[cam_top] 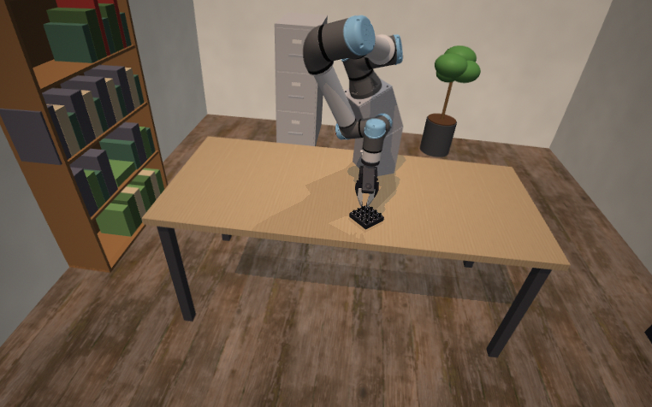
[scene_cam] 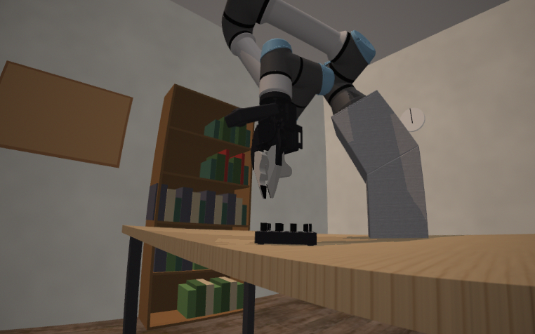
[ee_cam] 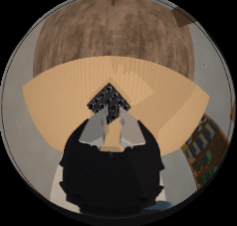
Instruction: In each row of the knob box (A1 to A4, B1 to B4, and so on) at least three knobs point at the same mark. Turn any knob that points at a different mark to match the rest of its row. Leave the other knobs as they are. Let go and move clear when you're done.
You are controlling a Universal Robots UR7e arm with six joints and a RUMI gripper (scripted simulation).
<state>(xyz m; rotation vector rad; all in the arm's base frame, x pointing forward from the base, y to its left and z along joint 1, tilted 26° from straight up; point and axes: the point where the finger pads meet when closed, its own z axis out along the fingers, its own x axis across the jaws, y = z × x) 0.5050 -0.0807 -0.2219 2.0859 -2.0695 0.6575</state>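
Note:
The black knob box (cam_top: 364, 221) (scene_cam: 286, 238) (ee_cam: 111, 103) lies flat on the wooden table (cam_top: 267, 191) (scene_cam: 385, 257) (ee_cam: 55, 109), near its front edge. Its small black knobs stand in rows; their marks are too small to read. My gripper (cam_top: 365, 203) (scene_cam: 267, 195) (ee_cam: 114, 107) points down and hangs a short way above the box's near-left part, not touching it. Its fingers are drawn nearly together with only a narrow gap, and nothing is between them. In the wrist view the box shows as a diamond just beyond the fingertips.
The robot's grey pedestal (cam_top: 376, 126) (scene_cam: 390, 178) stands at the table's back edge behind the box. A bookshelf (cam_top: 80, 116) stands left of the table; a filing cabinet (cam_top: 295, 85) and a potted plant (cam_top: 445, 106) are at the back wall.

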